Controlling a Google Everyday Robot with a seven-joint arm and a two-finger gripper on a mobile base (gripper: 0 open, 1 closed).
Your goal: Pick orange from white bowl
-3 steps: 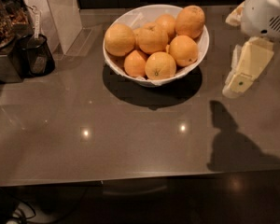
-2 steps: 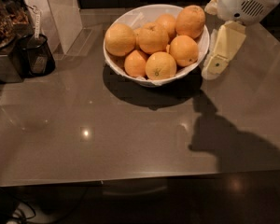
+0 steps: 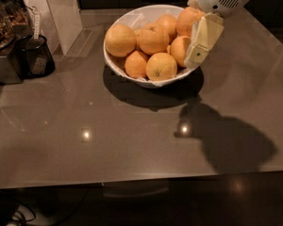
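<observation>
Far edge: blocked by white bowl (image 3: 137,18)
Bowl's right rim: overhung by gripper (image 3: 198,51)
Left edge: blocked by dark cup (image 3: 37,55)
Near edge: left open

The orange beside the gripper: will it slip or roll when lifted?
The orange looks round and smooth, so it may slip from the gripper, at the rim of the white bowl. It rests among piled oranges, so neighbours could shift.

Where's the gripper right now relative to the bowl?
In the camera view, the gripper hangs at the right rim of the white bowl, toward the grey table's upper right, overlapping the oranges on that side.
</observation>
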